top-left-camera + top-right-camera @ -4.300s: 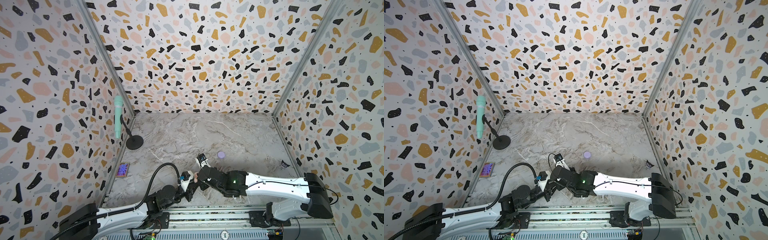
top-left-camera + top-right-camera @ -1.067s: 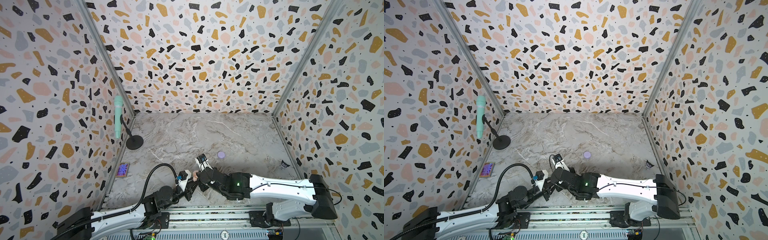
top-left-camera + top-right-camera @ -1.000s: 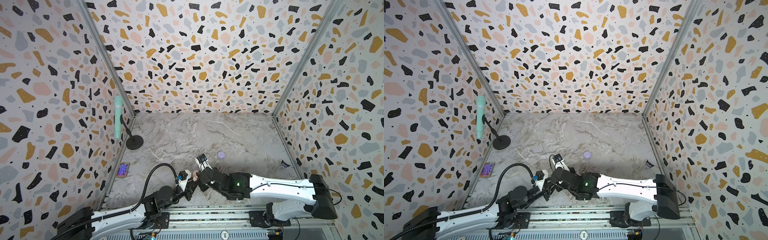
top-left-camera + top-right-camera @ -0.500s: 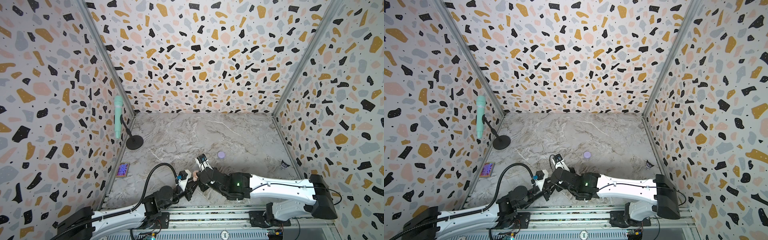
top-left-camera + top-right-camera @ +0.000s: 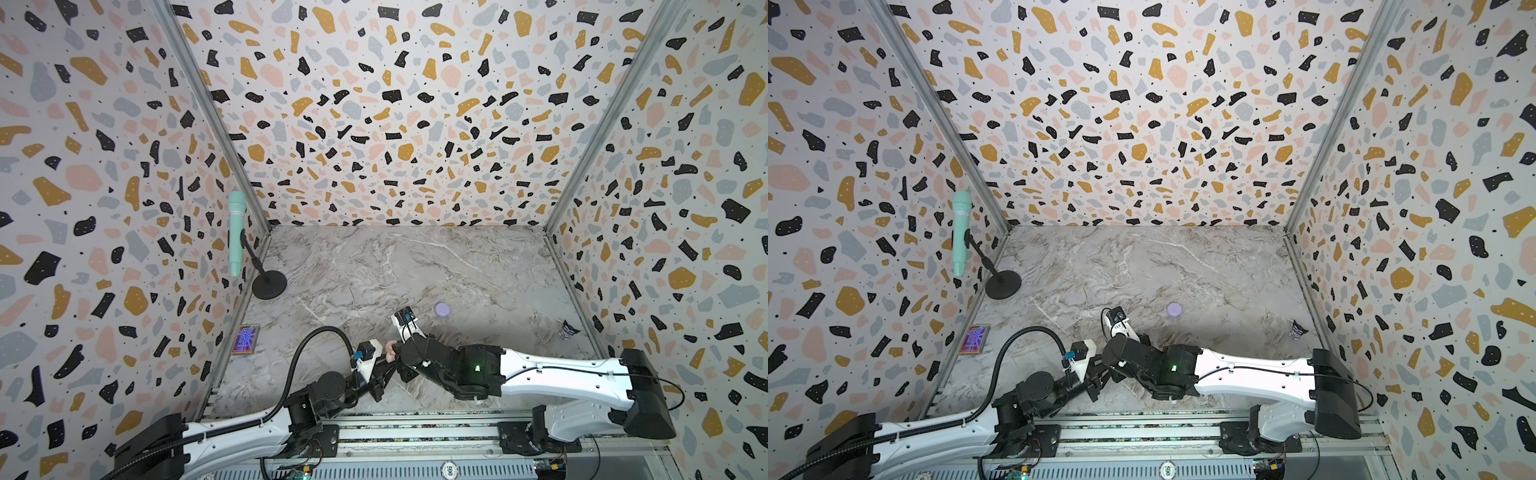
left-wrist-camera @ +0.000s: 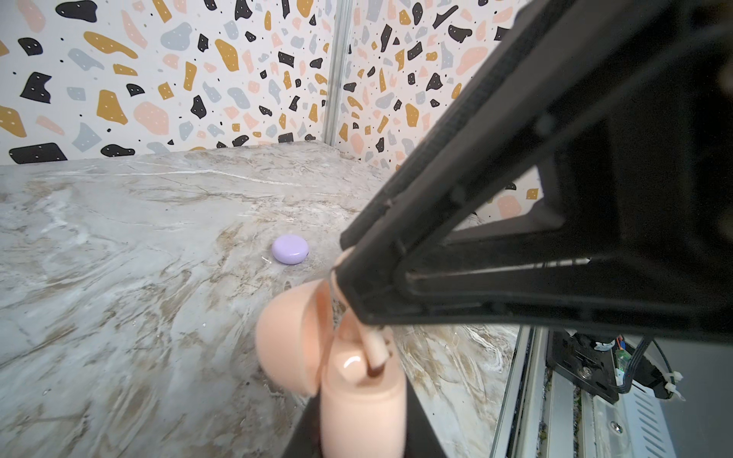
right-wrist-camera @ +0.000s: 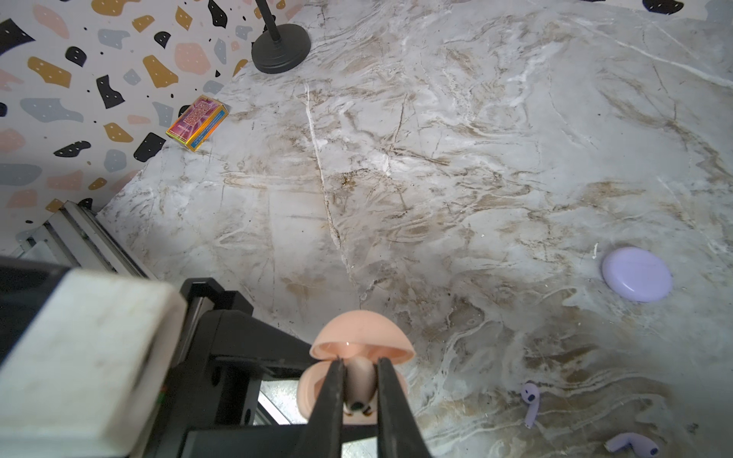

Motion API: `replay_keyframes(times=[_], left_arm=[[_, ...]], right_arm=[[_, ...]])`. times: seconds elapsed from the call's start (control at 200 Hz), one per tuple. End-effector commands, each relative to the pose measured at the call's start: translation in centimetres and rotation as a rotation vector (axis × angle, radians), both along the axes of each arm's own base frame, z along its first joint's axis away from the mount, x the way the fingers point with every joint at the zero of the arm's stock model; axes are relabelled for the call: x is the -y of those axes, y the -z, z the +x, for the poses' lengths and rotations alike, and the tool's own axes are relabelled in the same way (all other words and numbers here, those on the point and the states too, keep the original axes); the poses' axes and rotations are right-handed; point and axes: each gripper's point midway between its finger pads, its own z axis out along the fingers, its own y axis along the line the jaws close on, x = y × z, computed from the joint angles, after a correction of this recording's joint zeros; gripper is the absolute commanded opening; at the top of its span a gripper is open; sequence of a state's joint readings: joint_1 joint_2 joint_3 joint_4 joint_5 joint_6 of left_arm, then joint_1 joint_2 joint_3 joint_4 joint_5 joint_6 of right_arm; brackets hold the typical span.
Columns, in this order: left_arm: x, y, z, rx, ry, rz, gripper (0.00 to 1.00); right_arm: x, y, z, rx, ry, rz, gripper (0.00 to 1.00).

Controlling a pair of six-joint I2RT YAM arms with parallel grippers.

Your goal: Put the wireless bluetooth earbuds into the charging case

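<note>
**Holding a pale pink earbud in the mouth of the open peach charging case**

Left gripper (image 6: 361,432): jaws clamped on the base of the peach charging case (image 6: 359,400), lid hinged open.

Right gripper (image 7: 359,363): fingers pinched together on the pale pink earbud (image 7: 359,382). Seen from the left wrist, the bud's stem points down into the peach charging case. Whether it is fully seated cannot be told.

The two grippers meet at the peach charging case (image 5: 390,351), near the front rail.

Lavender case (image 5: 442,308) (image 5: 1174,309): closed and flat on the marble tabletop (image 5: 374,270), beyond the peach charging case and to its right, well apart from it.

Two lavender earbuds (image 7: 530,398) (image 7: 630,443) lie loose on the tabletop, apart from each other. Both are nearer the peach charging case than the lavender case is.

Microphone stand (image 5: 269,284) and card box (image 5: 245,338): well to the left of the peach charging case, by the wall.
</note>
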State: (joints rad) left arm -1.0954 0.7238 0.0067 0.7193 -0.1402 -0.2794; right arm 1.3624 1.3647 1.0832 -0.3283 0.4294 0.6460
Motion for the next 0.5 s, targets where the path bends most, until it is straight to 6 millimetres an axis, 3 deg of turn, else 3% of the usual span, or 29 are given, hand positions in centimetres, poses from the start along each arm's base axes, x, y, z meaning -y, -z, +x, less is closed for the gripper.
replay_keyframes(times=[0.0, 0.495], left_arm=[[-0.54, -0.65, -0.13, 0.042, -0.008, -0.05, 0.0], [-0.49, -0.65, -0.16, 0.044, -0.005, -0.049, 0.0]], right_arm=[[0.58, -1.1, -0.05, -0.002, 0.001, 0.022, 0.15], [0.9, -1.85, 0.37, 0.01, 0.017, 0.035, 0.15]])
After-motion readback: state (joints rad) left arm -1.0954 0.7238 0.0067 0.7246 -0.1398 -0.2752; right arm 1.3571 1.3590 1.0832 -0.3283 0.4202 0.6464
